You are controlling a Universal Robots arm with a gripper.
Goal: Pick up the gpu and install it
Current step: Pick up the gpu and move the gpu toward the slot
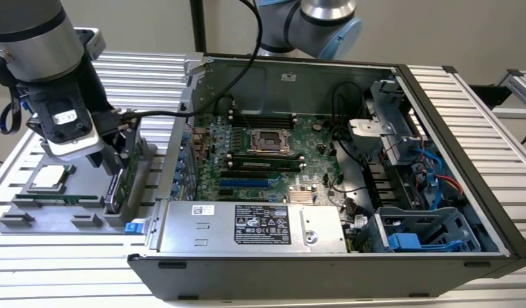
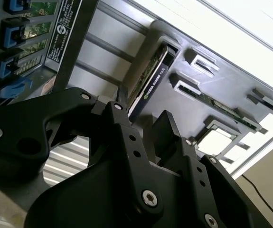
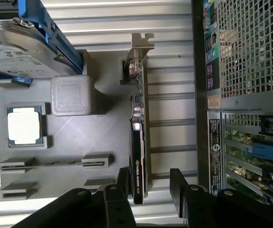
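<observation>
My arm (image 1: 31,29): silver-grey tube, black band, pale blue joint cap (image 1: 344,32). Black cable (image 1: 259,35) runs off it. My gripper (image 2: 143,111): matte black, silver screws (image 2: 149,198).

An open computer case (image 1: 468,256) lies on a slatted metal table (image 1: 65,269), showing its green motherboard (image 1: 245,160), the processor socket (image 1: 269,141) and a silver power supply (image 1: 245,228) along the near wall. On the exterior view's left, just beside the case, sits a grey holder tray (image 3: 103,133). It carries a processor chip (image 3: 24,126) in a square recess, a RAM stick (image 3: 55,163) on edge next to it, a translucent cube (image 3: 70,95), and a silver hard drive (image 3: 17,52) with blue rails (image 3: 55,28).
</observation>
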